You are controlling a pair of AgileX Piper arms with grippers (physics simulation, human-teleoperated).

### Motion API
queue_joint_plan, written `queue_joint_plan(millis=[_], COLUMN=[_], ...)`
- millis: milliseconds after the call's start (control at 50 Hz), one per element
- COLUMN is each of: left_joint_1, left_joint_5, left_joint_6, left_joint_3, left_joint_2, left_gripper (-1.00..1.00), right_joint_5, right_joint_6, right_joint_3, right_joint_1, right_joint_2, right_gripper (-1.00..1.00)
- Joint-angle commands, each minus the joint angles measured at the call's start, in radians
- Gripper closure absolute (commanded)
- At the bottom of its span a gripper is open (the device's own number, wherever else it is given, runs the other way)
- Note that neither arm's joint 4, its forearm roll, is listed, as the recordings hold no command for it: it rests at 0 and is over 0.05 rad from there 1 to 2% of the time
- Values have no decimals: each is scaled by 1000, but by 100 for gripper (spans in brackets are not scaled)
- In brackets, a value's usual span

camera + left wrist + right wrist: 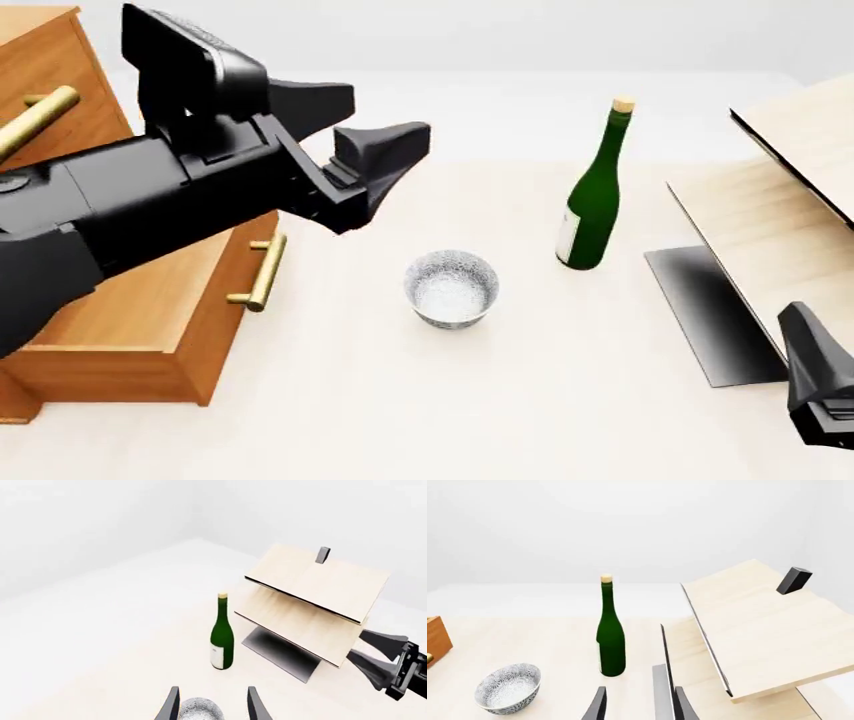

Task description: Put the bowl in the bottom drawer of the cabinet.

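Currently your left hand hangs above the pale worktop, fingers apart and gripping nothing, tips pointing forward and down. Small round white-and-grey speckled bowl stands upright on the worktop, mouth up, just beyond and below those fingertips; in the left wrist view its rim sits between the two fingers at the frame's lower edge, so it lies nearly straight down the hand's line of reach. Round shape, so no long axis to align with; a rim pinch from above looks workable. Left arm is clearly the nearer one. Right hand sits well apart at the near right corner, fingers spread, nothing held. Orange-brown wooden bottom drawer with its brass bar handle stands pulled out of the orange-brown wooden cabinet, open cavity facing up, left of the bowl. Tall green glass bottle stands right of the bowl, near but not touching; mind it on the lift.
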Motion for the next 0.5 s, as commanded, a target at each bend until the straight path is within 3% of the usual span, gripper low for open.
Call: queue_joint_plan(millis=[20, 40, 200, 260, 300, 500], left_joint_1=[-41, -50, -36, -12, -3, 5], left_joint_5=[114, 117, 186, 235, 233, 340], left_joint_6=[-39, -84, -132, -114, -162, -157], left_joint_3=[-159, -166, -221, -255, -250, -347], left_joint_2=[98, 99, 187, 237, 258, 362], left_gripper=[-100, -100, -100, -100, -100, -100], right_joint_5=[0, 0, 0, 0, 0, 0], right_joint_6=[0, 0, 0, 0, 0, 0], right_joint_3=[0, 0, 0, 0, 0, 0], right_joint_1=[0, 0, 0, 0, 0, 0], right_joint_2=[0, 0, 0, 0, 0, 0], right_gripper=[-100, -100, -100, -100, -100, -100])
